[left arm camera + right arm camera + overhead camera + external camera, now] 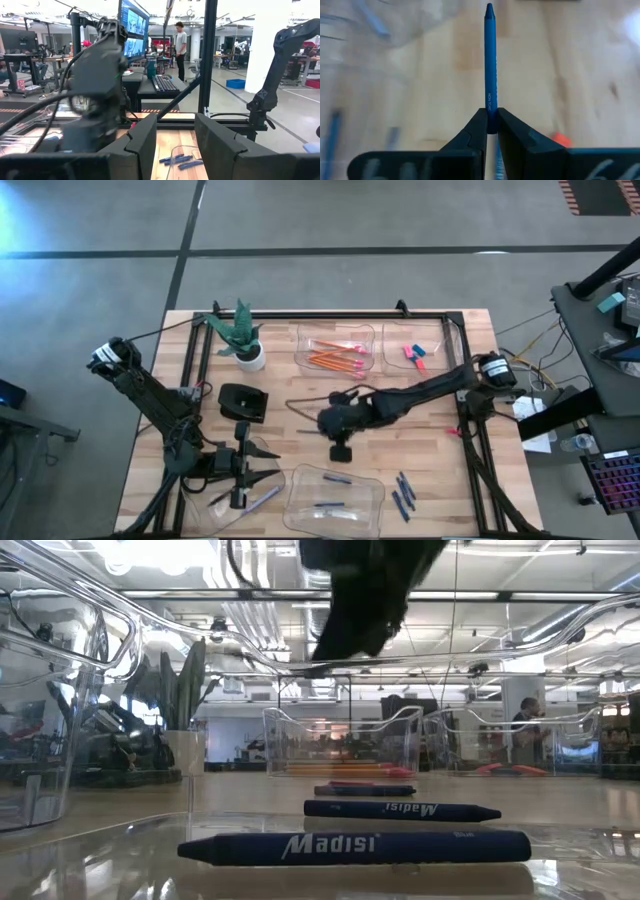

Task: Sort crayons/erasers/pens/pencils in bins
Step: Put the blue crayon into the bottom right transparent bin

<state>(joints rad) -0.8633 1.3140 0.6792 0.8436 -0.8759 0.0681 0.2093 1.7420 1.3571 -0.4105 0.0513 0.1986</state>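
My right gripper (341, 448) hangs over the table's middle, just beyond the near clear bin (300, 480), and is shut on a dark-blue crayon (490, 65). That bin holds a few crayons (355, 845). Several more crayons (403, 495) lie flat on the table to the bin's right. The far bins hold orange pencils (335, 360) and pink and red erasers (415, 356). My left gripper (175, 150) waits open and empty at the near left (240, 470). My right gripper pinches the crayon's blunt end (491, 122) between its two fingertips. The crayon runs on in line with the fingers, its pointed tip (489, 7) away from the gripper. It is clear of the table.
A black box (243, 402) and a potted plant (245, 345) stand at the left. A red eraser (452, 432) lies on the wood at the right. A bluish pen (262, 498) lies by my left gripper. A person (180, 42) stands in the room beyond.
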